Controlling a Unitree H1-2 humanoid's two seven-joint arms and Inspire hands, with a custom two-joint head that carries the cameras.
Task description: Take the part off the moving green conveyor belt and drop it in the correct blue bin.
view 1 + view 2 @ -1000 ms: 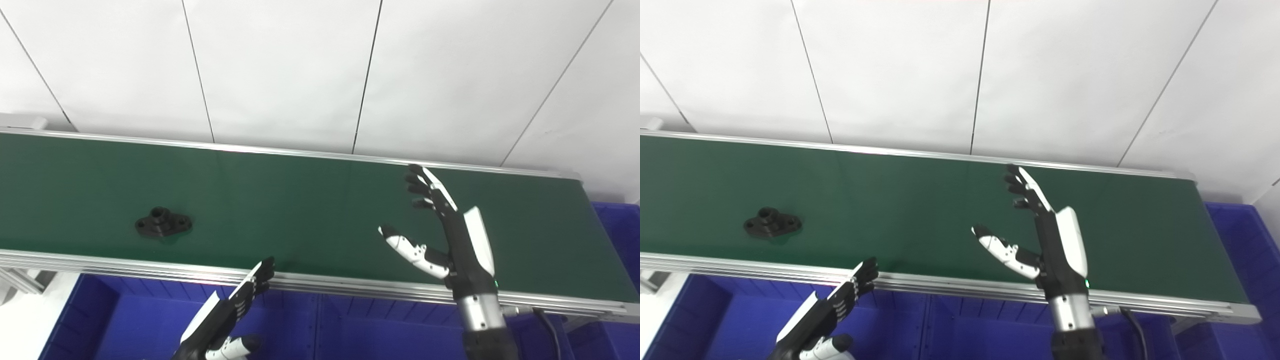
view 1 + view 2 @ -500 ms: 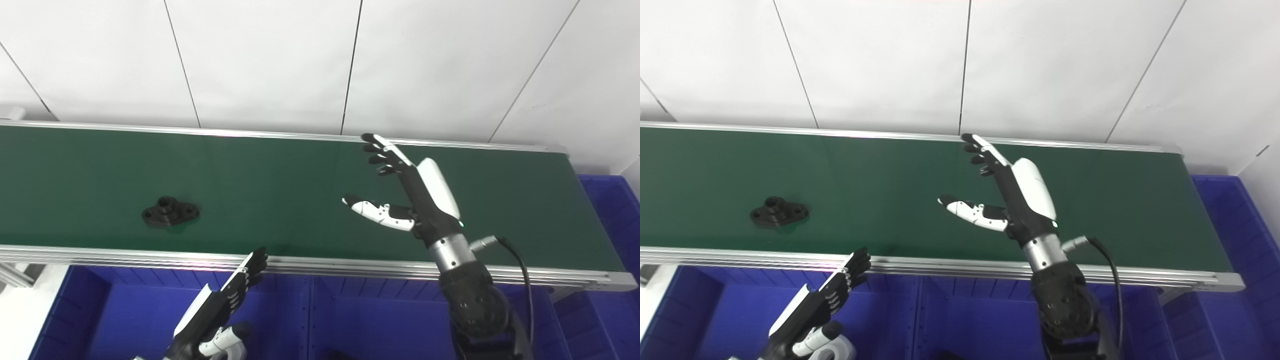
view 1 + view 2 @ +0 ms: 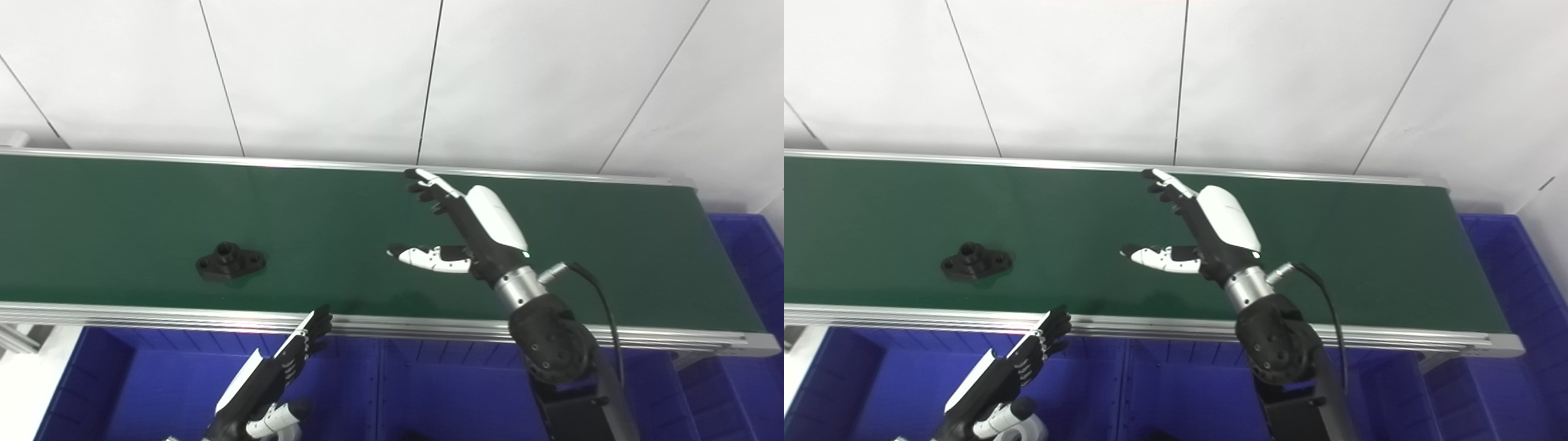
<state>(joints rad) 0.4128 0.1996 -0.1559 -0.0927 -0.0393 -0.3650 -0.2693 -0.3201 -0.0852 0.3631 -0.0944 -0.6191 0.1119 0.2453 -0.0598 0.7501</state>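
Observation:
A small black flanged part lies on the green conveyor belt, left of centre near the front rail; it also shows in the right eye view. My right hand is open and empty above the middle of the belt, fingers spread and pointing left, well to the right of the part. My left hand is open and empty below the belt's front rail, over the blue bins.
An aluminium rail runs along the belt's front edge. More blue bins sit under the rail and at the far right. A white panelled wall stands behind the belt. A black cable hangs from my right wrist.
The part has travelled to the right along the belt. My right hand has reached leftwards and lower over the belt, still open. The camera shifted at first. My left hand has hardly moved.

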